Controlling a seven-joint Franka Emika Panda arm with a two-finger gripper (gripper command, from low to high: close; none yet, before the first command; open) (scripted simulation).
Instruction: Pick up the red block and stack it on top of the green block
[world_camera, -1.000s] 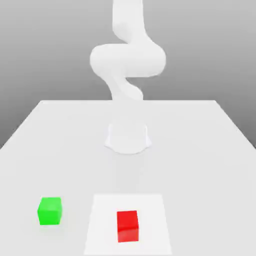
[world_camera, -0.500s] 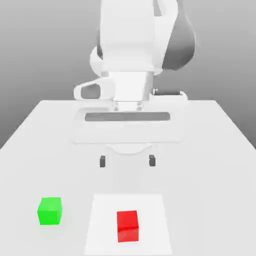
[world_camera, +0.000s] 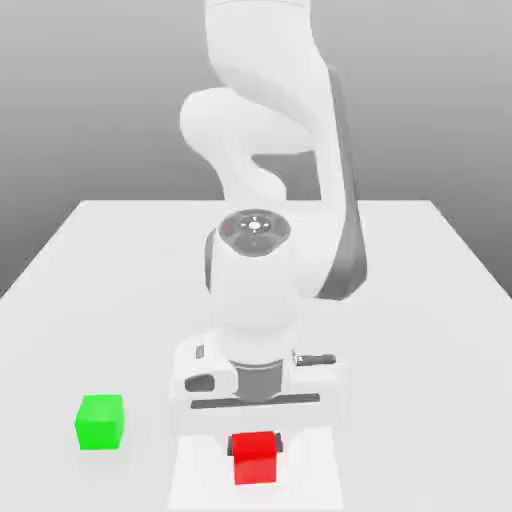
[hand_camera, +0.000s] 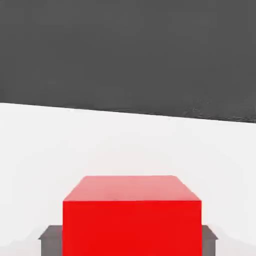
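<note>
- The red block (world_camera: 254, 456) sits on a paler square patch (world_camera: 200, 470) of the white desk (world_camera: 420, 300), near the front edge in the exterior view, its top face level and its sides square to the camera.
- Dark finger pads flank it on both sides: in the hand view the red block (hand_camera: 132, 215) has a grey finger (hand_camera: 50, 240) pressed against each lower flank, with no gap to be seen between pad and block.
- The tool (world_camera: 255, 442) is down on the block and clenched on it, fingers pointing straight at the desk; the block itself looks to be resting on the patch, not yet raised.
- The block lies directly between the fingers and centred under the white arm (world_camera: 265, 290), so the grasp line runs across the exterior view, from its left to its right.
- The green block (world_camera: 100, 421) stands apart on the bare desk, toward the exterior view's left of the red one and a shade farther back, nothing on top of it.
- Judged from this, the pick is at the point of closing; the coming move calls for a straight lift, then a carry toward the exterior view's left to bring red squarely over green.
- A cube has no long axis to favour, so alignment of faces over the green top is what matters.
</note>
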